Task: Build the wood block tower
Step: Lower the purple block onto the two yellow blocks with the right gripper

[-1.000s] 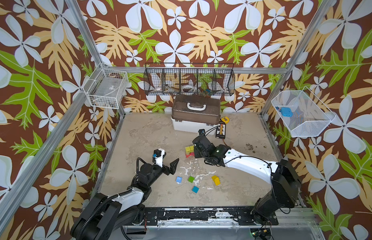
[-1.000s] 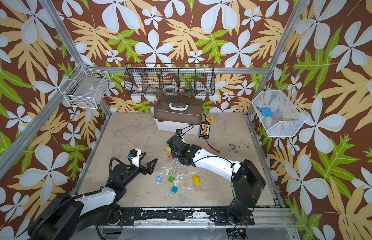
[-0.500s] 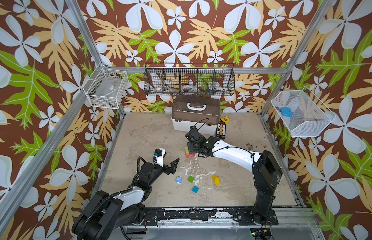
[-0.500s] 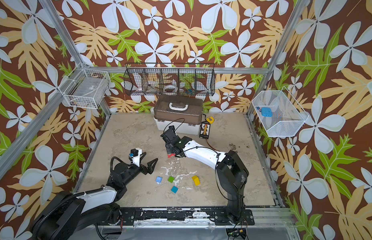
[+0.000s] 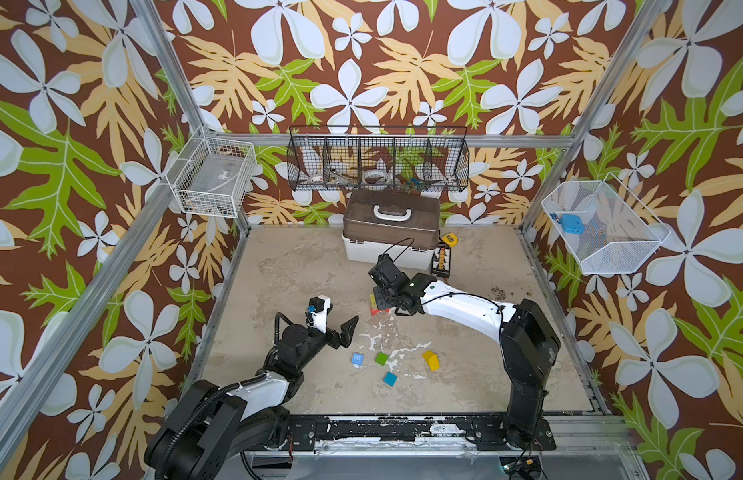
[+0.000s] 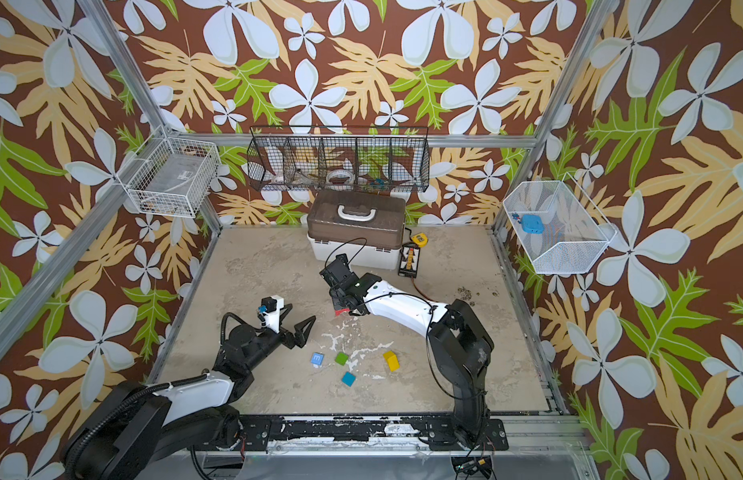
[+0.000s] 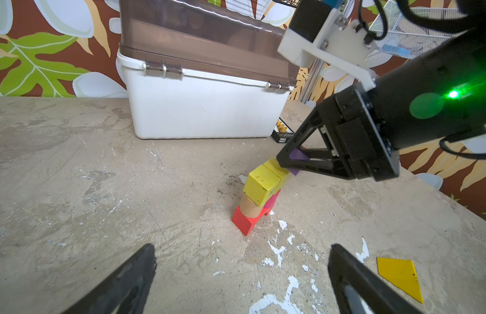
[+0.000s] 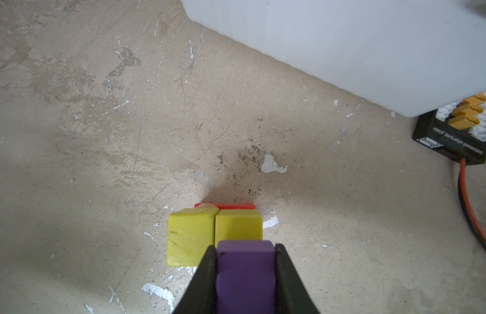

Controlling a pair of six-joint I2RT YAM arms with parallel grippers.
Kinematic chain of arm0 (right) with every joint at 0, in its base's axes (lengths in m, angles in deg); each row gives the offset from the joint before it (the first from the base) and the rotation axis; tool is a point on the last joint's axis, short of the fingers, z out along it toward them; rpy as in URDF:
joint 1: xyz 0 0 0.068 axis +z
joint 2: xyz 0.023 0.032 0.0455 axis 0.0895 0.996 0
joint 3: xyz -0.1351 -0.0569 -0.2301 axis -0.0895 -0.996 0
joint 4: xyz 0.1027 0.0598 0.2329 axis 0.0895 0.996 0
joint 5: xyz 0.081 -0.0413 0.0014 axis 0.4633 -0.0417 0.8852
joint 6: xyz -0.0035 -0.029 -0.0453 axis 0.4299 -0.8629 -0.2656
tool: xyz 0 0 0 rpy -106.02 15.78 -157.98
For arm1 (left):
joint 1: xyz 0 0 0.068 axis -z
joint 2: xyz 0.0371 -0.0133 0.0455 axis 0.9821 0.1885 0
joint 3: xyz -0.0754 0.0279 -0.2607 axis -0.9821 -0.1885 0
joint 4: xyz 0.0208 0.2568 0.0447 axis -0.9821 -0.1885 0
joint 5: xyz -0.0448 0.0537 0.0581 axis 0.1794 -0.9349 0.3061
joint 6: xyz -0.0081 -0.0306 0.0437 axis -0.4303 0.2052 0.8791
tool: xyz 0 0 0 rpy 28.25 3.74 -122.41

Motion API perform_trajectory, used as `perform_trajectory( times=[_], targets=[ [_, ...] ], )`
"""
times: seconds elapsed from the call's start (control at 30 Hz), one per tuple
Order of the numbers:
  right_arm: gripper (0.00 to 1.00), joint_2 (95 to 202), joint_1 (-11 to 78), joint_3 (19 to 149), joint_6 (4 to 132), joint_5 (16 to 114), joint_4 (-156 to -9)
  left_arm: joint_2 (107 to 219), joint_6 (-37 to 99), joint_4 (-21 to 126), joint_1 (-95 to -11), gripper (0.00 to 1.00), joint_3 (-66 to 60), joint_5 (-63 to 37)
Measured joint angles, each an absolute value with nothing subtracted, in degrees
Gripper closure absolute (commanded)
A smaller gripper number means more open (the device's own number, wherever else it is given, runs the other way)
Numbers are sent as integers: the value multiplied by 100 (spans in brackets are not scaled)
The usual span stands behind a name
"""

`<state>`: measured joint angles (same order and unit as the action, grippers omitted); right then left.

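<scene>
While right tool [image 8: 245,248] grips purple cube [image 8: 244,274], tower [image 8: 189,239] beneath

Overhead stereo; both wrists near tower [image 7: 262,187]

Two arms, same build: white link shells, black joint housings.

Left arm [image 5: 262,388], rooted at 7 o'clock in both top views: ribbed black conduit [image 6: 154,388], black cable loop [image 5: 276,332], white camera bracket [image 5: 320,309] with blue connector [image 5: 309,308]. Left gripper [image 7: 243,246]: fingers [image 7: 122,282] black, wedge-shaped.

Right arm [image 5: 461,309], rooted at 5 o'clock: thin black cable arc [image 5: 403,240], green lamp [image 7: 453,94], green round sticker [image 7: 426,106], screws in white wrist bracket [image 7: 326,46].
</scene>
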<state>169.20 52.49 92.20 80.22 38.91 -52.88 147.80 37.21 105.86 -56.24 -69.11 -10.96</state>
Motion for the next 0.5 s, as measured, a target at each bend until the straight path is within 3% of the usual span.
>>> perform_trajectory(
  times=[0.5],
  targets=[
    [80, 17147, 5249, 9456, 7984, 3956, -5264, 14867, 3721, 10536, -5624, 0, -6832, -1094]
  ],
)
